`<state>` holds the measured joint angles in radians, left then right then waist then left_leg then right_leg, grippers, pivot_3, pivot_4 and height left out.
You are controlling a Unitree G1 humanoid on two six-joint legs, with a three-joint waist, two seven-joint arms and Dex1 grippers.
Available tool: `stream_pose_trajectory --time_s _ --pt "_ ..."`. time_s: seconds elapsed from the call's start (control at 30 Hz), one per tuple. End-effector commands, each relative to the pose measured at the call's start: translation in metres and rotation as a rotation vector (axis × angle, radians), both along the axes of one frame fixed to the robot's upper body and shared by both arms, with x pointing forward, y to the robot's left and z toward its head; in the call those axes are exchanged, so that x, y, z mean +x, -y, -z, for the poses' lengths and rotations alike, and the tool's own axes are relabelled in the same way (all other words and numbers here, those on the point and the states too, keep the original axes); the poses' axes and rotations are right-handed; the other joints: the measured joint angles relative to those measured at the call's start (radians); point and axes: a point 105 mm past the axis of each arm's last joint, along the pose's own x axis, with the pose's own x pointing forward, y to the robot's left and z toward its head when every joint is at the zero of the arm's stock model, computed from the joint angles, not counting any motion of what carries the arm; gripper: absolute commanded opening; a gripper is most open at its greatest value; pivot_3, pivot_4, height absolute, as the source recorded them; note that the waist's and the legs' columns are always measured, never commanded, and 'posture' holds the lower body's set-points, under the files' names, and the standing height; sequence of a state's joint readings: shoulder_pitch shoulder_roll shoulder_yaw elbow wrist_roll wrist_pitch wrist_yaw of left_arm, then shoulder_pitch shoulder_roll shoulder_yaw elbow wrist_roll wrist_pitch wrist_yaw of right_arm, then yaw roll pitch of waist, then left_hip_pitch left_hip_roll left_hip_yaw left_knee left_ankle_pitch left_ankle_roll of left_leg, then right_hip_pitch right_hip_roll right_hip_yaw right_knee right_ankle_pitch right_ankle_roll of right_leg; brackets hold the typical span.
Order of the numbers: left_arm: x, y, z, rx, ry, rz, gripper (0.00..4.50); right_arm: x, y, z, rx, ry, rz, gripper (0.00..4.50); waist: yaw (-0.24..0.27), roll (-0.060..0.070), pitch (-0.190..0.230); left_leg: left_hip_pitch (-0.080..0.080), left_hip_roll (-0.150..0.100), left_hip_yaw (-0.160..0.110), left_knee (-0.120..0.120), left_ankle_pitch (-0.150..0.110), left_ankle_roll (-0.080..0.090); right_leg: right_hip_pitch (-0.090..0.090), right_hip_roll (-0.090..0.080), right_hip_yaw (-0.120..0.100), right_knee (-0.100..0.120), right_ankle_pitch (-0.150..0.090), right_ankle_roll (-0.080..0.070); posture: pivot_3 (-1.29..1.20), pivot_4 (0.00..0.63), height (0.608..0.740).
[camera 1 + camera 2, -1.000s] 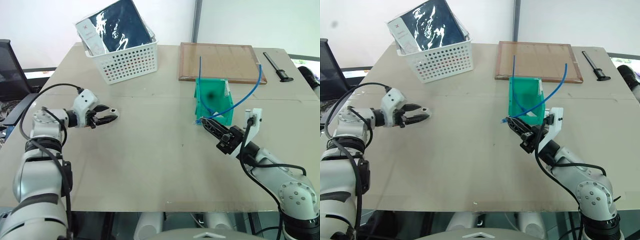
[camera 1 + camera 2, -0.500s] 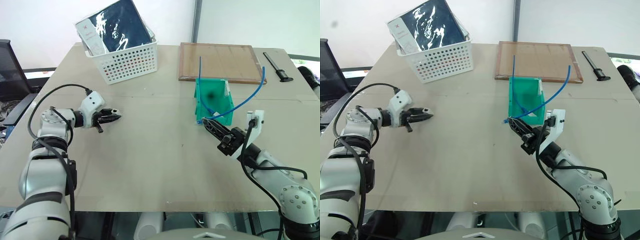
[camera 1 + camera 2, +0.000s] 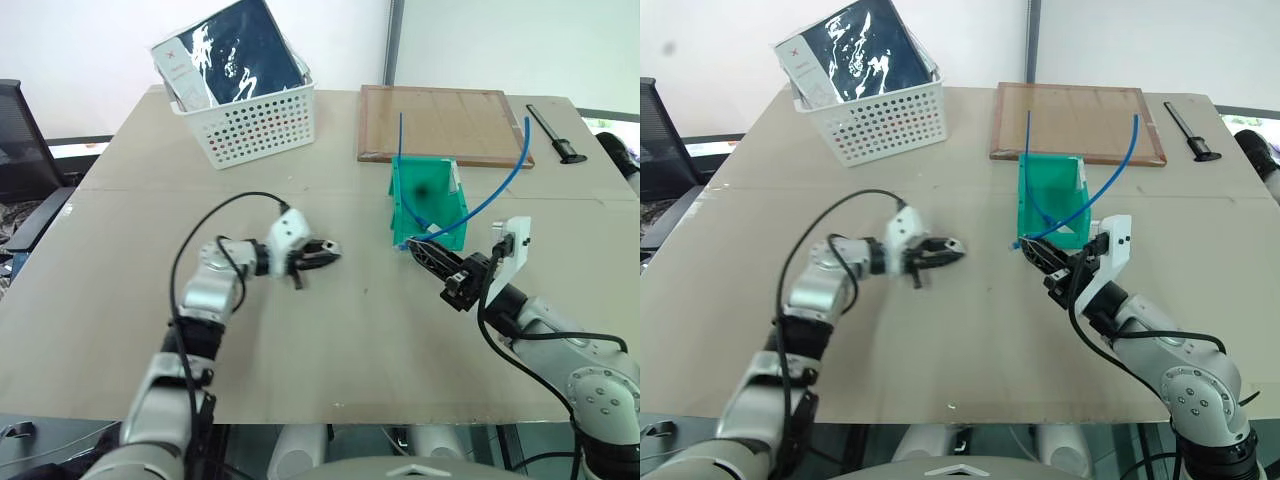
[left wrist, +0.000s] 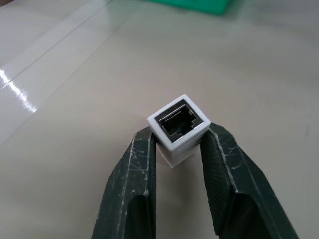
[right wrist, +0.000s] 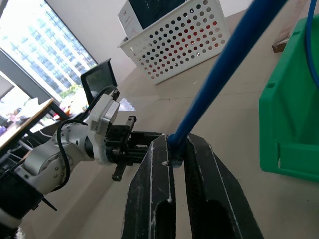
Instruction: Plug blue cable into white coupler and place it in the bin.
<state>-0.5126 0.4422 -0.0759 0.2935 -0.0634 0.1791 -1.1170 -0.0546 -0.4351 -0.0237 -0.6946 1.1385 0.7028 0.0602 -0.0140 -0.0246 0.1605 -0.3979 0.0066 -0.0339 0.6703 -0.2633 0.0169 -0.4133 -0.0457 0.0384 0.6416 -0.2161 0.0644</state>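
The left claw [image 4: 177, 149] is clamped on the coupler [image 4: 179, 128]: the small white block sits pinched between the two fingertips, its dark socket facing back toward the wrist camera. The claw hangs just above the table [image 3: 330, 340], near its middle. The right claw [image 5: 175, 149] is closed on the cable [image 5: 224, 64] near its plug end; the blue line rises from between the fingers and arcs up and back past the bin [image 3: 428, 205]. That claw hovers just in front of the bin's open face, pointing toward the left claw, the two well apart. The green bin stands just in front of a wooden board [image 3: 440, 122]; a white basket [image 3: 250, 115] sits at the far left.

Since a second ago the left claw has swung from the table's left side toward the middle and narrowed onto the coupler. The right claw has kept its place and grip.
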Motion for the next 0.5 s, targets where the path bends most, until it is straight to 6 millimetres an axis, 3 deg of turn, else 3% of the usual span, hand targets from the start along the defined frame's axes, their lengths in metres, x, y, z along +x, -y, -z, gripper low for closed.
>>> stream_pose_trajectory --time_s 0.03,0.2,0.5 --pt "-0.014 0.046 -0.012 0.062 0.026 0.017 0.71 -0.003 -0.004 -0.010 -0.102 0.080 -0.027 0.00 -0.002 0.000 0.000 0.001 0.000 0.000 0.000 0.000 0.000 0.000 0.002 0.000 0.000 0.000 0.000 0.00 0.150 0.738" --pt "-0.026 0.074 -0.003 0.104 0.008 0.091 0.71 0.002 -0.011 -0.004 -0.240 0.100 -0.079 0.00 -0.001 0.001 0.000 0.003 -0.001 0.001 0.000 0.000 0.000 0.001 0.004 0.001 0.000 0.000 0.000 0.00 0.150 0.738" --pt "-0.026 0.084 0.004 0.138 0.025 0.175 0.71 0.021 -0.018 0.019 -0.460 0.090 -0.152 0.00 0.006 0.001 0.000 0.002 -0.001 0.002 0.000 0.000 0.000 0.001 0.004 0.001 -0.001 0.000 -0.001 0.00 0.150 0.738"
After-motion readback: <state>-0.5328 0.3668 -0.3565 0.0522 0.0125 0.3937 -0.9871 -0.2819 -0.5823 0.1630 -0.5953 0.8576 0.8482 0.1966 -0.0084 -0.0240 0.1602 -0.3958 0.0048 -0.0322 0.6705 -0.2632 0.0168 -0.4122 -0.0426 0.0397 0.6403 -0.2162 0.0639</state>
